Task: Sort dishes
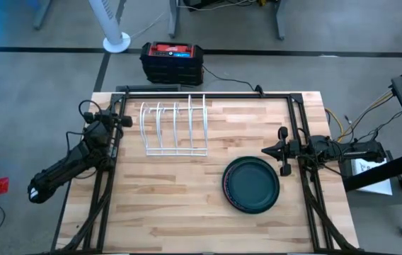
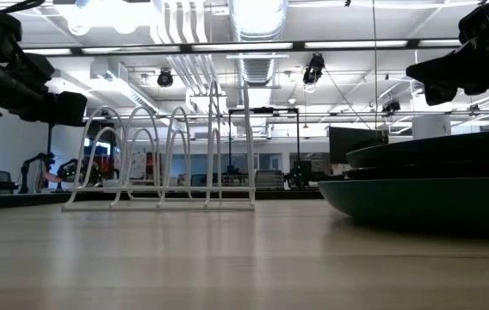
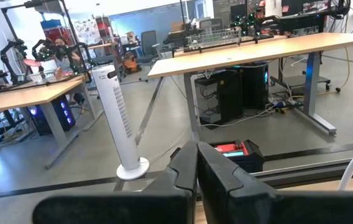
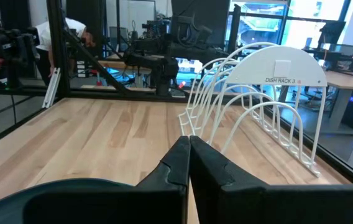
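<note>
Both of my claws are pressed together and pinch nothing; my right gripper [image 1: 281,150] hangs at the right edge of the wooden table [image 1: 187,205], above the boards, its fingers [image 4: 186,163] meeting in a thin seam in the right wrist view; my left gripper [image 1: 121,119] rests at the table's left edge, near the back corner, its fingers [image 3: 192,171] likewise closed flat on each other. My dishes sit as one stack of plates [image 1: 251,184] on the right half of the table, toward the front, just beside my right gripper but not touched by it; the top plate is dark teal, and the low view shows more than one rim layered there [image 2: 434,185], though I cannot tell how many. A white wire rack [image 1: 175,129] stands upright near the back of the table, left of centre, well apart from the stack, between my two arms; its slots hold no plate. Beyond the back edge, on the floor, stand a black and red box [image 1: 172,61] and a white tower fan [image 3: 123,127].
</note>
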Action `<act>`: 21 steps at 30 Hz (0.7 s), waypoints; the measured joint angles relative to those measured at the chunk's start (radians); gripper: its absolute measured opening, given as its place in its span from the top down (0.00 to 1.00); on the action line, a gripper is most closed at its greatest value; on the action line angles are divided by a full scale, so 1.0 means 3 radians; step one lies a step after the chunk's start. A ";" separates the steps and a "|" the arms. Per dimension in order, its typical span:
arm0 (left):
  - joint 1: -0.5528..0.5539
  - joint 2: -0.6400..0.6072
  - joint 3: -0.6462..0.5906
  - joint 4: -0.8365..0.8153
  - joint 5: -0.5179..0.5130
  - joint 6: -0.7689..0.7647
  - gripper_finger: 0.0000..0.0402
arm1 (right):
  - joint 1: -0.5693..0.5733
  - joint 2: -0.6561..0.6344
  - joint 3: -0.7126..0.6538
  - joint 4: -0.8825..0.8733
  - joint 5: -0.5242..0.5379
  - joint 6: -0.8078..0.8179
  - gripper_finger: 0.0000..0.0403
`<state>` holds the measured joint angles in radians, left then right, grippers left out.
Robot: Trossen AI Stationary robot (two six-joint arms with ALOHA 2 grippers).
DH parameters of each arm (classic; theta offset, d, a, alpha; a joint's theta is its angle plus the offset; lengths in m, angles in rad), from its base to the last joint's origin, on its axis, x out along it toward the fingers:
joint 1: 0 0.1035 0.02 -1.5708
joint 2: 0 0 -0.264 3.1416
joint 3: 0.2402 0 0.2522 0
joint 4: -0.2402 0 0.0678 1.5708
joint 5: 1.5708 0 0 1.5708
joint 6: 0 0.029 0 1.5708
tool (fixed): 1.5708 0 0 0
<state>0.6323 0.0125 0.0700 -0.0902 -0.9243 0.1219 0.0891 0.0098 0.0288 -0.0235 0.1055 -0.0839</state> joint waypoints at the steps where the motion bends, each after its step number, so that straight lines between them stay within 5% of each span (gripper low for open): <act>1: -0.0001 0.0000 -0.0001 0.0001 -0.0001 0.0009 1.00 | 0.0001 0.0000 0.0000 0.0000 0.0001 -0.0045 1.00; 12: 0.0003 0.0001 0.0001 0.0092 -0.0020 0.0066 1.00 | 0.0000 0.0000 0.0000 0.0000 0.0001 -0.0161 1.00; 16: -0.0017 0.0000 0.0001 0.0143 0.0399 -0.0804 1.00 | 0.0000 0.0001 0.0001 0.0130 0.0001 -0.0160 1.00; 21: -0.0018 0.0001 0.0222 -0.0032 0.0562 -0.0506 1.00 | 0.0000 0.0001 0.0001 0.0221 0.0001 -0.0160 1.00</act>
<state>0.6270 0.0128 0.1366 -0.0998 -0.7558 -0.0300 0.0891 0.0101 0.0292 0.0428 0.1058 -0.1318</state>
